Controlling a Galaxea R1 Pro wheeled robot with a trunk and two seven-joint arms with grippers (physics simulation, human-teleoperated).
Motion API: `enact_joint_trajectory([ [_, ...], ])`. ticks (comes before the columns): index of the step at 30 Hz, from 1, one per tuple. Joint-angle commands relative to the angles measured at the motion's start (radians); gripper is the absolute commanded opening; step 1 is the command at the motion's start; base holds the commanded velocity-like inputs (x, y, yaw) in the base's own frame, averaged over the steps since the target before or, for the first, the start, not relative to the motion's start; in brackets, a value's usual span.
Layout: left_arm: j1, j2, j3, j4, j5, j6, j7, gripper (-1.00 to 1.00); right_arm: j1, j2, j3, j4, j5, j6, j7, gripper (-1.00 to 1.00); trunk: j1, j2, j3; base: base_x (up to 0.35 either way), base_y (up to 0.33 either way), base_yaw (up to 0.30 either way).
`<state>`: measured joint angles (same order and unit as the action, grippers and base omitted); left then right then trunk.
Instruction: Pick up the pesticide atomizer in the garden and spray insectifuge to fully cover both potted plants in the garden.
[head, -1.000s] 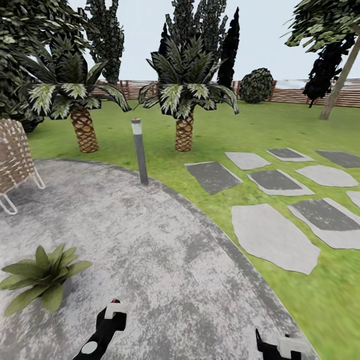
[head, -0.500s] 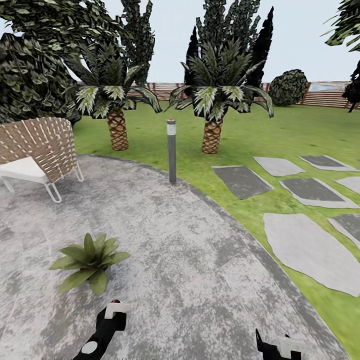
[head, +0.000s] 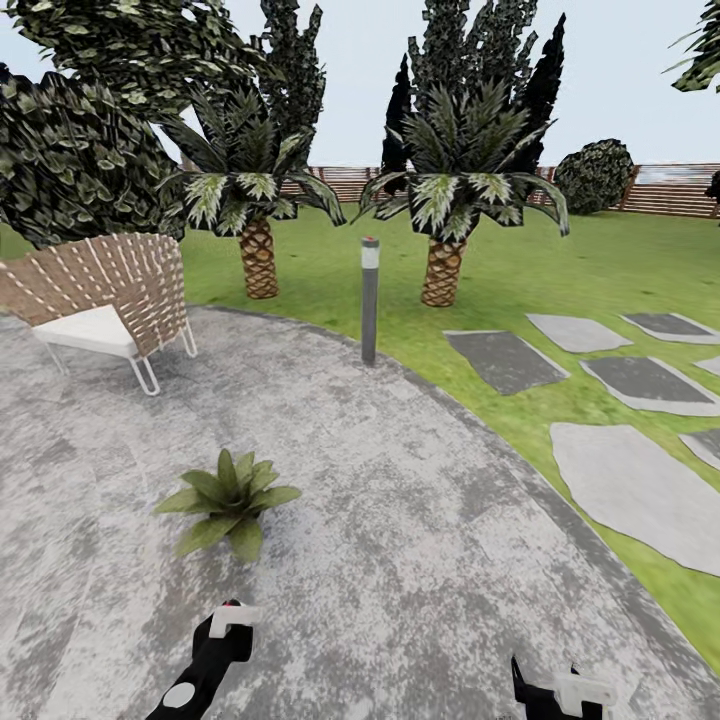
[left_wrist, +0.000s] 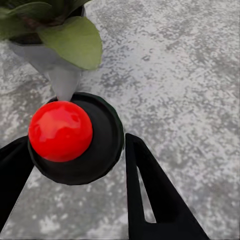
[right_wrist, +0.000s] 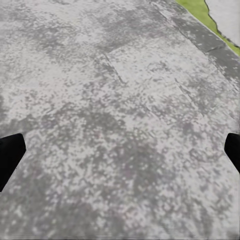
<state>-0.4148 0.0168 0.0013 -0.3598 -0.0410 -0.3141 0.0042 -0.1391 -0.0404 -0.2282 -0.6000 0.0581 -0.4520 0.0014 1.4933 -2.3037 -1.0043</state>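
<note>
**Change observed.** The whole head view has swung since a second ago, which is camera motion, not motion of the scene. The tall grey bollard lamp (head: 369, 300) has drifted from left of centre to mid-picture. The low rosette of broad green leaves, one potted plant (head: 228, 498), has come in from the picture's edge. It stands on the round grey speckled paving (head: 420, 560), nearer the robot than the lamp and towards the woven brown chair (head: 110, 295) to the lamp's left.

**Grippers.** The left gripper (left_wrist: 75, 165) has its black fingers (left_wrist: 150, 195) pressed against either side of a black round cap with a glossy red knob. A whitish part projects beyond it towards the leaves. I judge this to be the pesticide atomizer (left_wrist: 75, 137), clamped in the left jaws. The right gripper (right_wrist: 120, 150) has its jaws wide apart over bare paving, with nothing between them.

**Meaning for the task.** Pick-up looks complete, and the turn lines the atomizer up with the potted plant (left_wrist: 65, 35), now just beyond it. No pale specks show on the leaves, so spraying appears not yet begun. The second plant is not located.
</note>
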Motion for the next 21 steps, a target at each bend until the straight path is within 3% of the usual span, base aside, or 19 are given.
enact_joint_trajectory([
  [1, 0.000, 0.000, 0.000, 0.001, -0.005, -0.003, 0.000, -1.00, 0.000, 0.000, -0.003, 0.000, 0.006, -0.003, 0.000, 1.00, -0.001, 0.000, -0.001, -0.235, 0.238, 0.000],
  [5, -0.001, -0.001, 0.000, 0.001, -0.004, -0.003, 0.000, -1.00, 0.000, 0.000, -0.003, 0.000, 0.006, -0.002, 0.000, 1.00, -0.001, 0.000, -0.001, -0.235, 0.237, 0.000],
  [7, -0.001, -0.001, 0.000, 0.001, -0.005, -0.003, 0.000, -1.00, -0.001, 0.000, -0.002, 0.001, 0.040, -0.003, 0.001, 1.00, -0.001, 0.000, -0.001, -0.064, 0.063, 0.000],
  [13, -0.001, -0.001, 0.000, 0.001, -0.005, -0.003, 0.000, -1.00, -0.001, 0.002, -0.002, 0.002, 0.057, -0.004, 0.000, 1.00, -0.001, 0.000, -0.001, -0.011, 0.010, 0.022],
  [21, -0.001, 0.000, 0.000, 0.001, -0.005, -0.003, 0.000, -1.00, -0.001, 0.002, -0.003, 0.003, 0.058, -0.004, 0.000, 1.00, -0.001, 0.000, -0.001, -0.001, 0.001, 0.237],
])
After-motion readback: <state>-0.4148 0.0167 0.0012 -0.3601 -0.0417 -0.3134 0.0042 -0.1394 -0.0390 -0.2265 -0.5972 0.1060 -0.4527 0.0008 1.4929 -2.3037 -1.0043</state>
